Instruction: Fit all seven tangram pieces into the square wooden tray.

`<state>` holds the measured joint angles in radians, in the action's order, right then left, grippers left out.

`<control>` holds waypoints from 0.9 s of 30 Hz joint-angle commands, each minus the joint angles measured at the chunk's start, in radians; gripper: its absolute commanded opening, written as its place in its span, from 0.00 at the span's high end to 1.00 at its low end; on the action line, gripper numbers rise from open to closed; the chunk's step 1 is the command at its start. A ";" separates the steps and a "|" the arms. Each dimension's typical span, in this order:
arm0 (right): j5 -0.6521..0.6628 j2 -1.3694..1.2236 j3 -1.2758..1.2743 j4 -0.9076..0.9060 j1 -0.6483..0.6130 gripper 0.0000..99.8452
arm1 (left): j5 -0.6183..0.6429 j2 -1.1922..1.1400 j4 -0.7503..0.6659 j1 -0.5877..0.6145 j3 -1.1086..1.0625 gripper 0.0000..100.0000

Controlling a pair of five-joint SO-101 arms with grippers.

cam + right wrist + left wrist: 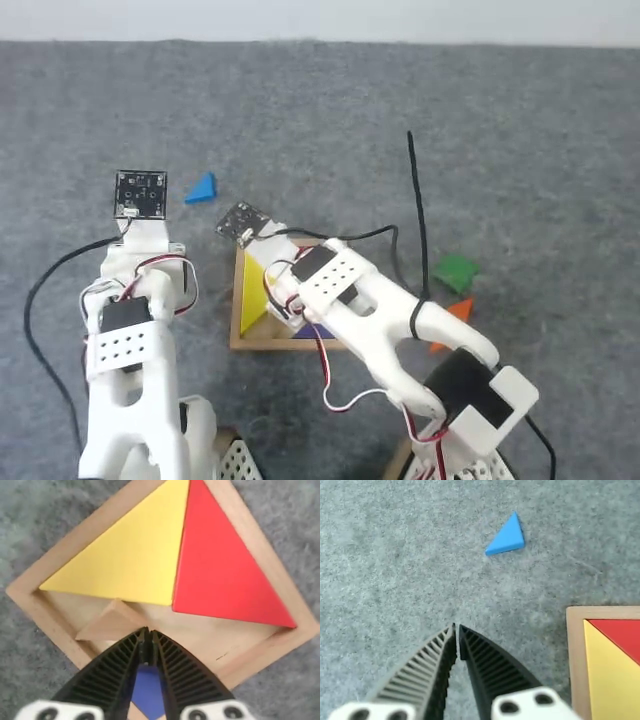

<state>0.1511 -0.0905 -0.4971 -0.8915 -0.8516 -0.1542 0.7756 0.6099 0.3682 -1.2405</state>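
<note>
My right claw [148, 632] hangs pinched together over the wooden tray [26, 593], with a yellow triangle [125, 560] and a red triangle [220, 575] ahead of its tips and a blue piece [147, 690] beneath. My left claw [456, 628] is closed too.

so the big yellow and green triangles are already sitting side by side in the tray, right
No. The piece beside the yellow triangle in the tray is the red triangle, not a green one; the right wrist view shows it.

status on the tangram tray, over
Left gripper shut over the mat, short of blue triangle. Right gripper shut above tray; yellow triangle and red triangle seated. Green piece, orange piece loose beside tray; black cable runs between.
</note>
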 commanded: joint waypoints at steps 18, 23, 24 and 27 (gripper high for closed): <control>0.103 0.245 -0.003 -0.188 -0.036 0.99 | 0.017 0.000 -0.021 0.008 0.005 0.99; 0.103 0.427 -0.011 -0.245 0.168 0.99 | 0.017 0.000 -0.021 0.006 0.004 0.99; 0.106 0.476 -0.011 -0.269 0.214 0.99 | 0.017 0.000 -0.021 0.005 0.001 0.99; 0.129 0.615 -0.017 -0.344 0.351 0.99 | 0.012 0.006 -0.021 0.003 -0.005 0.99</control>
<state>0.2509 0.3606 -0.5186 -1.1692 -0.6245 -0.1542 0.7756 0.6099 0.3682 -1.2559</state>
